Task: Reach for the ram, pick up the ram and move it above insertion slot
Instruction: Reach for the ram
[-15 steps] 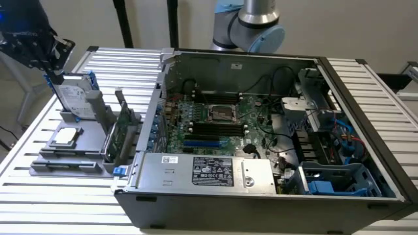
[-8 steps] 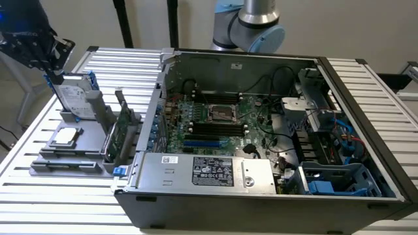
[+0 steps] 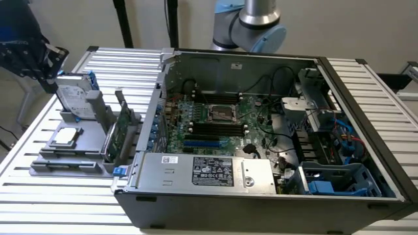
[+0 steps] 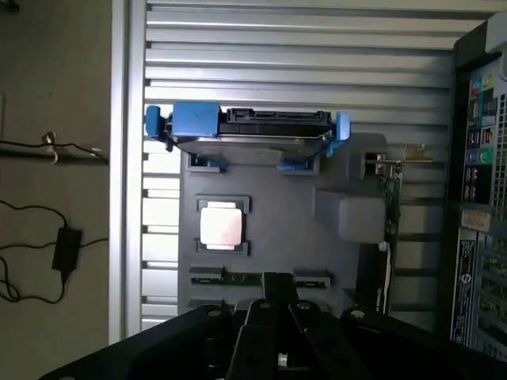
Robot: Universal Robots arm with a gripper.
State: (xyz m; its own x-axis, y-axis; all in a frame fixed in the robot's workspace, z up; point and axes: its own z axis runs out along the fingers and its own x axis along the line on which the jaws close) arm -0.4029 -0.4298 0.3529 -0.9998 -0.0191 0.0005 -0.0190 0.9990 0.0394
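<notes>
Gripper [image 4: 277,294] hovers over the grey fixture [image 4: 285,198], closed and empty; the ram [image 4: 218,276] seemingly stands edge-on in the fixture's narrow slot just beneath, presumably upright for access from above, beside 1 processor [image 4: 222,226]

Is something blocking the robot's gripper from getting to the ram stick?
Nothing visible does. The gripper hangs right over the narrow slot of the gray holder, where the ram seems to stand on edge. The hard drive and the processor chip sit farther along the holder.
</notes>
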